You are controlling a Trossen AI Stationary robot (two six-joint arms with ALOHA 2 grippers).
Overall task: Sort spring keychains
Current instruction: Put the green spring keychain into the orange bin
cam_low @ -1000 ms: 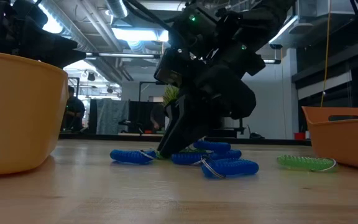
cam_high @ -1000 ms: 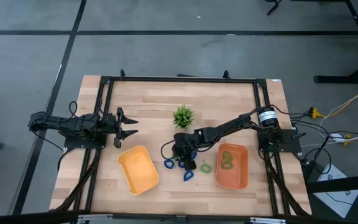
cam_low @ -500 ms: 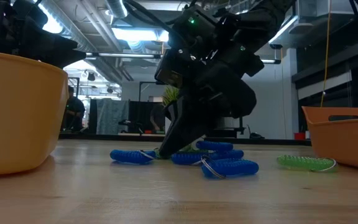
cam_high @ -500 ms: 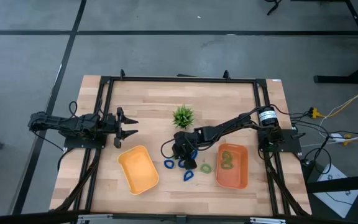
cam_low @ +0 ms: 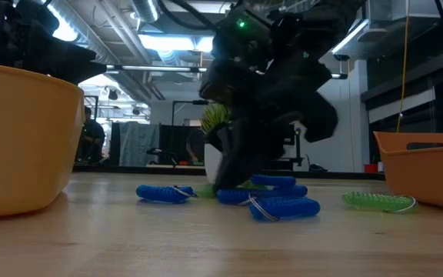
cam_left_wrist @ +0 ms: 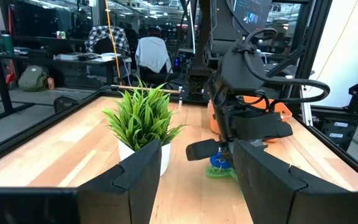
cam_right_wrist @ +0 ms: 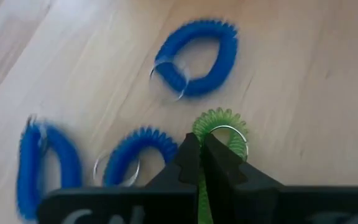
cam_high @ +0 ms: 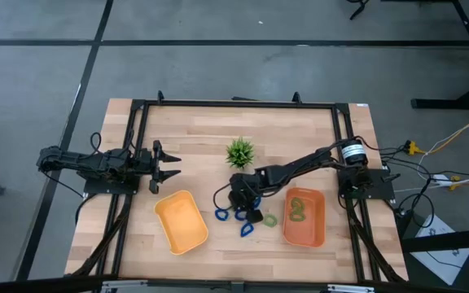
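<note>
**Ana:** Spring keychains, where do they lie?

**Ben:** Most sit in a loose cluster on the wooden table [cam_high: 300, 130], between the yellow tray [cam_high: 181, 221] and the orange tray [cam_high: 304, 218]. The wrist camera on the right arm shows three blue keychains [cam_right_wrist: 196, 57] flat on the wood and one green keychain [cam_right_wrist: 221, 132] right at the fingertips.

**Ana:** Is the right end effector [cam_right_wrist: 201, 163] holding that one?

**Ben:** Its two fingers are pressed together on the green coil; a strip of green runs down between them. So it is clenched on the green keychain, low over the cluster near the table's middle.

**Ana:** Any keychains in the trays?

**Ben:** From above, green coils [cam_high: 298, 208] lie in the orange tray. Another green one [cam_high: 269, 220] rests on the table just beside that tray. Level with the table, it shows as a flat green ring near the tray's wall, apart from the blue ones.

**Ana:** And the left end effector [cam_high: 169, 165]?

**Ben:** It hangs over the table's left side, behind the yellow tray, well apart from the cluster, with its fingers spread and nothing between them.

**Ana:** Anything else on the table?

**Ben:** A small artificial plant [cam_high: 239, 151] in a white pot stands behind the cluster.
</note>
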